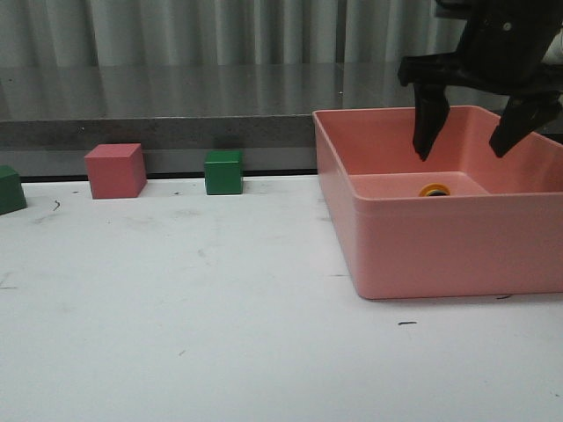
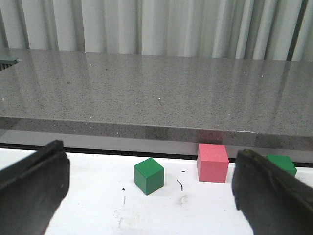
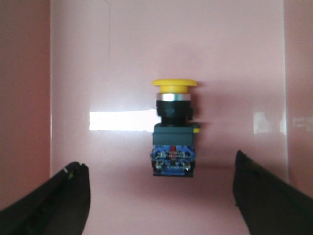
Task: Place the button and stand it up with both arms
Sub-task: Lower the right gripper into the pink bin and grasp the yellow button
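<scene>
The button (image 3: 173, 129) lies on its side on the floor of the pink bin (image 1: 422, 255), yellow cap pointing away from the fingers, blue base toward them. In the front view only its yellow cap (image 1: 434, 190) shows over the bin's inner ledge. My right gripper (image 1: 464, 154) hangs open above the bin, over the button, touching nothing; in the right wrist view the right gripper (image 3: 161, 196) has its fingers spread wide on either side of the button. My left gripper (image 2: 146, 196) is open and empty, high over the white table; it is out of the front view.
A pink cube (image 1: 115, 170) and a green cube (image 1: 223, 172) stand at the back of the white table (image 1: 176, 299), with another green cube (image 1: 10, 189) at the left edge. A grey counter (image 1: 158, 97) runs behind. The left wrist view shows a green cube (image 2: 148, 176) and the pink cube (image 2: 212, 163).
</scene>
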`<state>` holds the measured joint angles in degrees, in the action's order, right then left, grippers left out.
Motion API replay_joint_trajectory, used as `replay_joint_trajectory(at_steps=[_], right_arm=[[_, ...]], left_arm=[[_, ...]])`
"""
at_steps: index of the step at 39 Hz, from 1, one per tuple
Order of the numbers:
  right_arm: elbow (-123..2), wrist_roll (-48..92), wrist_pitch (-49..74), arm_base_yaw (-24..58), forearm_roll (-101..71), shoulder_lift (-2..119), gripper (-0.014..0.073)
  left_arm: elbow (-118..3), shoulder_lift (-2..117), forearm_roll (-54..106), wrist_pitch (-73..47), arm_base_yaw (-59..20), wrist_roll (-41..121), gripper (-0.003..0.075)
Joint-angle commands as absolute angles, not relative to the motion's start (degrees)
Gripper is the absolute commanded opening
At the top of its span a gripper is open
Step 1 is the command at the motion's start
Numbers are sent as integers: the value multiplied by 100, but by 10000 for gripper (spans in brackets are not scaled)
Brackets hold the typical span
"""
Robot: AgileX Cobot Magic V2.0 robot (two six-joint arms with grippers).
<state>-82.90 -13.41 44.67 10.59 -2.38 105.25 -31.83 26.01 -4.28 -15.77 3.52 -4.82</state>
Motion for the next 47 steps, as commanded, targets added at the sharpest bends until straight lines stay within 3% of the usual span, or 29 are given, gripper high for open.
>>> replay_joint_trajectory(at_steps=[1,24,27,33,47], right_arm=[[-8710,-1360,4390,1055,-146,10610,612],[-8787,-1380,4245,1033,-146,11550,612],[-8787,-1380,4221,1033,-151,11545,556],[-8787,-1380,4208,1033,-151,11540,321],[-8787,-1380,4356,1033,-185,10794,312]], left_arm=[[-3409,2666,-430,-1103,321,-521,637],[-3409,2666,-430,-1103,321,-521,637],[-3409,2666,-430,-1103,321,-521,637],[-3409,2666,-430,-1103,321,-521,637],[-3409,2666,-430,-1103,321,-521,637]])
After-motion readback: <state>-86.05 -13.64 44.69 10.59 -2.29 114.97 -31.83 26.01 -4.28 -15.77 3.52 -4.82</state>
